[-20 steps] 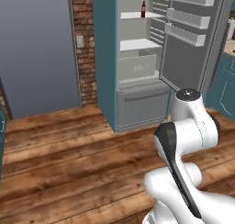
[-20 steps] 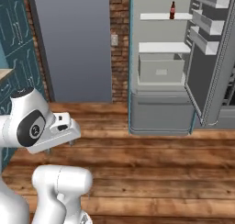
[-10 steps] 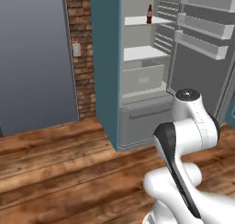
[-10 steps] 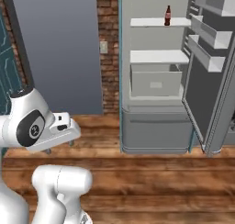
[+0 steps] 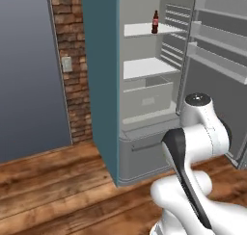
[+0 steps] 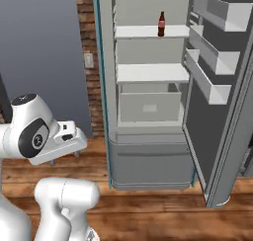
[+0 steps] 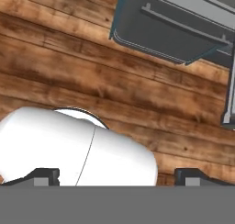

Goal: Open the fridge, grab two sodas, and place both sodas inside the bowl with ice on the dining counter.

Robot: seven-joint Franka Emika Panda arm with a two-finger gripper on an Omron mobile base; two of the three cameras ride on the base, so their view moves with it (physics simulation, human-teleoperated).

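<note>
Your pincer (image 7: 117, 175) is spread wide and holds nothing. In the hand view its two dark finger tips sit at the far left and far right of the lower edge, and the camera looks down at the wooden floor (image 7: 69, 71) and the fridge's grey bottom drawer (image 7: 170, 28). The arm is folded close to the base, well apart from the shelves.

The fridge (image 6: 148, 151) stands straight ahead of you with its door (image 6: 217, 111) swung fully out to the right, so the opening step looks done. Inside are white shelves and a pale drawer in the middle. On the top shelf (image 6: 143, 31), near its right end, one dark cola bottle (image 6: 161, 24) with a red label stands upright. From the left base view the same bottle (image 5: 155, 22) sits high up, toward the front of the shelf. You cannot make out a second soda in these views; it may be hidden or elsewhere.

The step in hand appears to be the approach to the first soda. Next, you would need to unfold the arm, raise the pincer to top-shelf height and turn it to face forward rather than down. Then reach in between the shelf and the door racks (image 6: 212, 62), bracket the bottle at mid-body and close. Watch for the door racks on the right and the shelf lip below.
</note>
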